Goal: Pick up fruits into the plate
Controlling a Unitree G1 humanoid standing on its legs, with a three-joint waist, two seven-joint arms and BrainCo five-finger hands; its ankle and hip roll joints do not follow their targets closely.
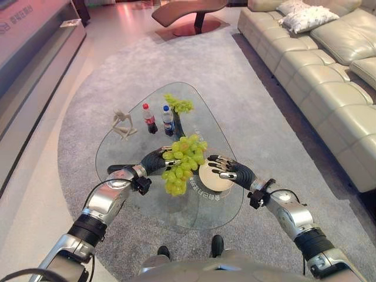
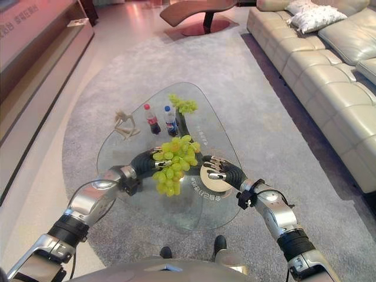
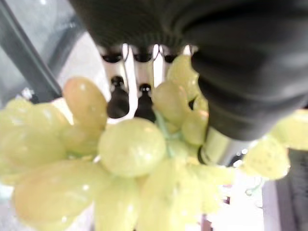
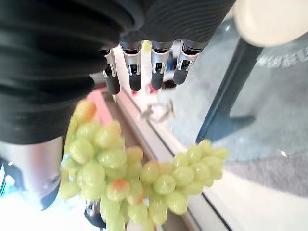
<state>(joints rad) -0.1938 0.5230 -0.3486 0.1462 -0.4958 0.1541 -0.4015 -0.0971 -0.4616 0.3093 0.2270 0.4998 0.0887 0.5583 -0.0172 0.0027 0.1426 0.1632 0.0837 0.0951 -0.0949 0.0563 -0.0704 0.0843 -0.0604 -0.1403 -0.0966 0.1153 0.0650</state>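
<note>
Look at the middle of the frame: your left hand is grasping a big bunch of green grapes, with its fingers curled round the top of the bunch. The grapes hang in the air above the glass desk, and their right edge sits over the left rim of the plate. It looks like the grapes are not resting on the plate yet, but that is hard to tell from above.

Your right hand is just right of the grapes, over the plate. Its fingers are straight and loose, and they hold nothing.

Higher up in the frame, at the far end of the desk, you can see a second small bunch of green grapes. Just below it stand two small bottles side by side. To their left sits a small pale figure.
</note>
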